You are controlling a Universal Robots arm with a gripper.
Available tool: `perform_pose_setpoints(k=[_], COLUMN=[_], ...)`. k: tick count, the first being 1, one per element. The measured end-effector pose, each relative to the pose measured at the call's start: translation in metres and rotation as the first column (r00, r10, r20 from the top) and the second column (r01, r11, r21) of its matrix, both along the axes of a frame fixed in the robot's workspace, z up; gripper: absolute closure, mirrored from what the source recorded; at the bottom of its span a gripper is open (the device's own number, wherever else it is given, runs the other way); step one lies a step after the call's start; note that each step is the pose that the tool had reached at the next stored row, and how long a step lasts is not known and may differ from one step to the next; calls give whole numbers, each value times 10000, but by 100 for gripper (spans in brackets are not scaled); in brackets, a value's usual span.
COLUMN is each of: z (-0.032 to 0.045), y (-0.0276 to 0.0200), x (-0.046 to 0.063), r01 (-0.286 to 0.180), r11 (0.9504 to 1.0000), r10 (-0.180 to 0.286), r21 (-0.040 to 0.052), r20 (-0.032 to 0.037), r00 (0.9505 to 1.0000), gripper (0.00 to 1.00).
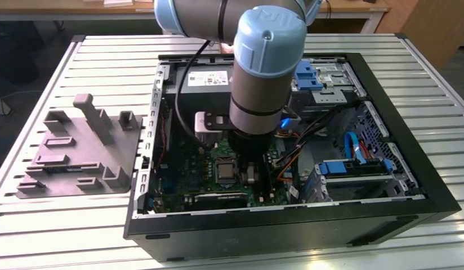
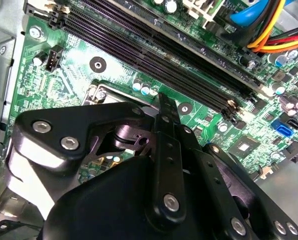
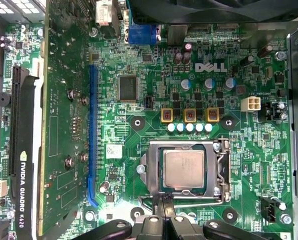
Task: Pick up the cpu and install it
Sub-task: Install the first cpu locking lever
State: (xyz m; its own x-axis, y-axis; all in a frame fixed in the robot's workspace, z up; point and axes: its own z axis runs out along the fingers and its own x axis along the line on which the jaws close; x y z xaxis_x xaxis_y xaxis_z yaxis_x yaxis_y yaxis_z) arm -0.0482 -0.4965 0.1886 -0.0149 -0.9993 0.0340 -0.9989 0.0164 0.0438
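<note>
Inside the open computer case (image 1: 382, 208) on the slatted table (image 1: 89, 219), your arm (image 1: 266, 73) reaches straight down over the green motherboard (image 3: 153, 65). In the first wrist view the cpu (image 3: 184, 167) lies flat in the black socket (image 3: 186, 170), its pale metal top facing up and squared within the metal frame (image 3: 222, 170). It looks seated, not carried.

The gripper (image 3: 162, 201) hangs at the socket's edge, just beside the frame. Its fingers (image 3: 161, 205) appear drawn together, with no gap showing between them and nothing held; the tips sit near the frame's rim, though contact cannot be confirmed. In the second wrist view the black linkage of the gripper (image 2: 164, 107) covers most of the socket, with the memory slots (image 2: 188, 60) running past it.

On the exterior view's left, the grey tray (image 1: 81, 152) stands on the table, close beside the case.

Judge the chip as you would any such part: light, rigid, thin and smooth-topped, so likely to slip under a careless pinch. Its underside and the socket's contacts are probably delicate, so any tilt or sideways drag risks damage. If you must take it again, grip it by two opposite edges, level, never pressing on the lid. The blue card slot (image 3: 93, 135) and graphics card (image 3: 26, 165) lie beside the socket, well clear of the fingers.
</note>
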Motion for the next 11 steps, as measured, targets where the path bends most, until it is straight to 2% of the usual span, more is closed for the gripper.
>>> perform_pose_setpoints(k=[11], z=[-12], y=[-1], x=[11], r01=[-12], r11=[10000], r10=[12], r21=[23], r20=[1], r00=[10000], gripper=[89])
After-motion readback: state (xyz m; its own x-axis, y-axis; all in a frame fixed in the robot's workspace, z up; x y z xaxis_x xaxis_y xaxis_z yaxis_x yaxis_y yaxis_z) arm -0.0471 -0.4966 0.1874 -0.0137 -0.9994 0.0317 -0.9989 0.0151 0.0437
